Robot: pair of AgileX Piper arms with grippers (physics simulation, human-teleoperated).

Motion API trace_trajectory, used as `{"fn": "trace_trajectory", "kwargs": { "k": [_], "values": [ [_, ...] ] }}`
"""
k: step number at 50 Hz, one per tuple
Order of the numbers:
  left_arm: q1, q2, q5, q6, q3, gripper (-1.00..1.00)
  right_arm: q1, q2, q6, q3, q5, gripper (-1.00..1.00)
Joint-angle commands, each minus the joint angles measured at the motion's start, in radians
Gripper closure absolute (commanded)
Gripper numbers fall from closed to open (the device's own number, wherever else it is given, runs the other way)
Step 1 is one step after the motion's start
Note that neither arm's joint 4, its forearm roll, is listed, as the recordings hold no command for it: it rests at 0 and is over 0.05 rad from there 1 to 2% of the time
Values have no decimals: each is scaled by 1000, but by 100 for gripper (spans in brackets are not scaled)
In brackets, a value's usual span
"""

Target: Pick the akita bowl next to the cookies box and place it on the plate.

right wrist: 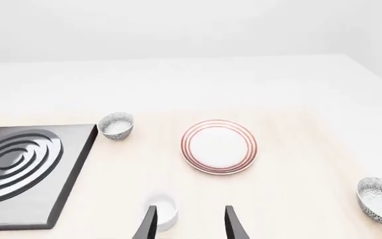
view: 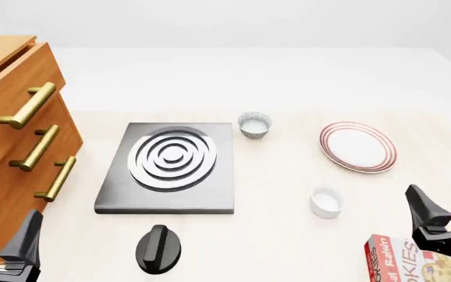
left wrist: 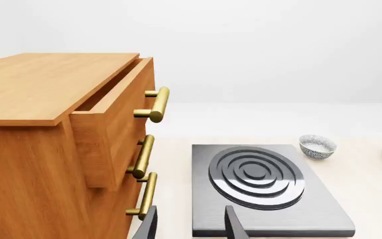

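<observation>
One akita bowl [right wrist: 381,200], speckled grey and white, shows only in the right wrist view, off to the side of the plate [right wrist: 218,147] and out of the front view's frame. The cookies box [view: 413,263] lies at the table's near right edge, just below my right gripper [view: 448,212], which is open and empty. A second akita bowl [view: 255,124] stands by the stove's far right corner. The red-ringed plate [view: 358,147] sits empty at the right. My left gripper [view: 2,235] is open and empty at the near left, beside the cabinet.
A grey stove slab [view: 171,167] with ring burner and a black knob [view: 157,248] fills the middle left. A wooden cabinet [view: 6,147] with brass handles stands at the left, its top drawer [left wrist: 111,119] pulled partly out. A plain white ramekin [view: 326,201] sits in front of the plate.
</observation>
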Motion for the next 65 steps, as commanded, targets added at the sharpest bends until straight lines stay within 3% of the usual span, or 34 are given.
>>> {"fn": "trace_trajectory", "kwargs": {
  "k": [1, 18, 29, 42, 51, 52, 57, 58, 65],
  "values": [
    [0, 0, 0, 0, 0, -100, -33, 188, 7, -126, 62, -100],
    [0, 0, 0, 0, 0, -100, -148, 455, 44, -288, 153, -100],
    [0, 0, 0, 0, 0, -100, -244, 620, 4, -424, 225, -100],
    [0, 0, 0, 0, 0, -100, -421, 813, -38, -612, 322, -100],
    [0, 0, 0, 0, 0, -100, -494, 907, -73, -676, 340, -100],
    [0, 0, 0, 0, 0, -100, -551, 966, -97, -729, 354, -100],
    [0, 0, 0, 0, 0, -100, -585, 1017, -126, -784, 385, -100],
    [0, 0, 0, 0, 0, -100, -682, 1144, -127, -1038, 564, -100],
    [0, 0, 0, 0, 0, -100, -689, 1180, -81, -1115, 622, -100]
  ]
}}
